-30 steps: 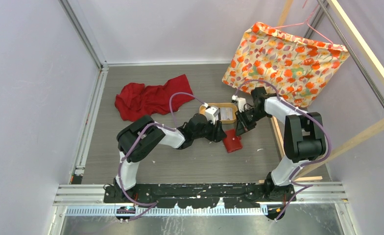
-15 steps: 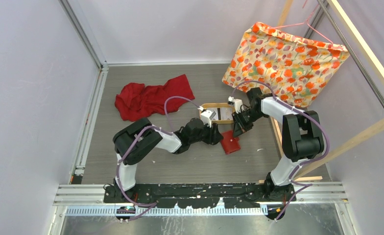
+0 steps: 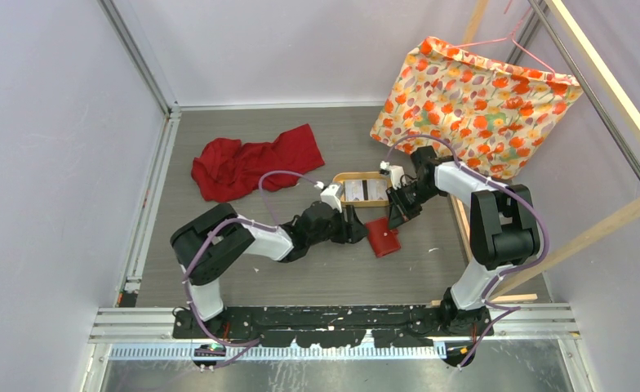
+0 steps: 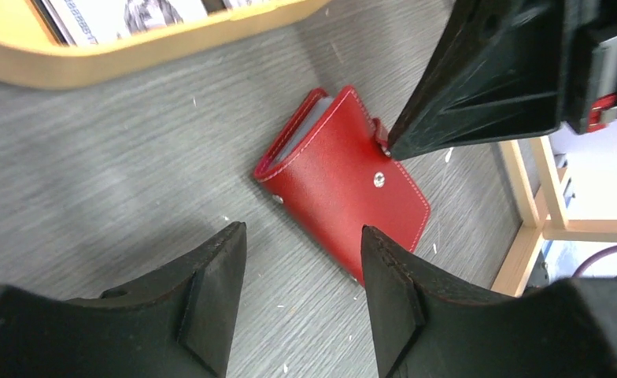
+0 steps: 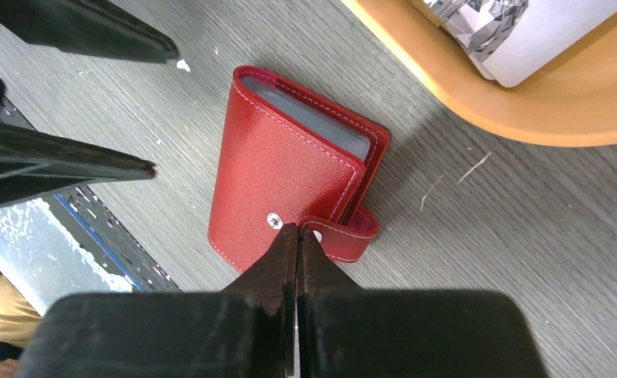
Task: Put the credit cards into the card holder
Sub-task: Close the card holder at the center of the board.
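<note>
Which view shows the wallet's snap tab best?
Right wrist: the tab lies close and sharp beside the shut right hand. Left wrist: that hand mostly hides it. Top: wallet only a small red patch.

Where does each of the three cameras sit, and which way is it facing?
Top external: above and behind the bases, facing down on the table; left arm and right arm both show.
Left wrist: on the left arm, facing down at the red card holder; its open left claw shows.
Right wrist: on the right arm, facing down; its shut right claw sits at the snap tab.
Shared: both wrist views show the card holder and wooden tray.
</note>
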Motion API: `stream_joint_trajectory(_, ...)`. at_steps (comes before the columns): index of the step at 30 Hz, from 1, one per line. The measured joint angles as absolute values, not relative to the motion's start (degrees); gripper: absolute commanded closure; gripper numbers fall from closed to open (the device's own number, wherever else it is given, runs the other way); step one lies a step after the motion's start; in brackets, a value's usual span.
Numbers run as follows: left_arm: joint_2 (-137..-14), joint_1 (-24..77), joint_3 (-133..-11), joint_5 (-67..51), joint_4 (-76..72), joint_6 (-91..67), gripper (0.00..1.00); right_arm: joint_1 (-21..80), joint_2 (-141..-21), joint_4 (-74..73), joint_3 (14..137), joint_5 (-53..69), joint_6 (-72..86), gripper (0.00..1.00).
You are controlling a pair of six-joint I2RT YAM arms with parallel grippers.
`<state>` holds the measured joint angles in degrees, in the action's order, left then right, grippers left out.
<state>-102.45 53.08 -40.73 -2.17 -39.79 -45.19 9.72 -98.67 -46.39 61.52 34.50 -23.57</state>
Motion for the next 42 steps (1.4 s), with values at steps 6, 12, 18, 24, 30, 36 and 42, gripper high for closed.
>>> stream_joint_trajectory(6, -103.8, 56.6, -45.1, 1.1, -31.0, -50.4, 0.42, 10.0, -98.7, -46.4, 61.5, 34.5, -23.6, 0.99)
stream_joint_trajectory(12, -104.8, 58.2, -48.1, 3.4, -25.2, -56.1, 0.42, 10.2, -98.7, -46.4, 61.6, 34.6, -23.6, 0.99)
stream_joint_trajectory(18, -107.2, 59.3, -52.8, 5.8, -20.2, -61.5, 0.50, 10.6, -98.7, -46.5, 61.6, 34.6, -23.6, 0.99)
stream_joint_trajectory(24, -108.6, 59.6, -55.5, 7.4, -17.0, -62.9, 0.60, 10.8, -98.7, -46.9, 61.7, 34.6, -23.6, 0.99)
stream_joint_trajectory(30, -111.7, 59.7, -58.6, 8.1, -16.9, -63.2, 0.69, 10.8, -98.7, -47.2, 61.9, 34.5, -23.6, 0.99)
stream_joint_trajectory(36, -113.0, 59.8, -59.5, 8.3, -18.1, -64.1, 0.69, 10.6, -98.7, -47.8, 62.0, 35.0, -23.6, 0.99)
stream_joint_trajectory(42, -113.0, 60.0, -59.5, 8.9, -18.1, -64.1, 0.69, 8.3, -98.3, -49.8, 62.2, 35.4, -24.6, 0.90)
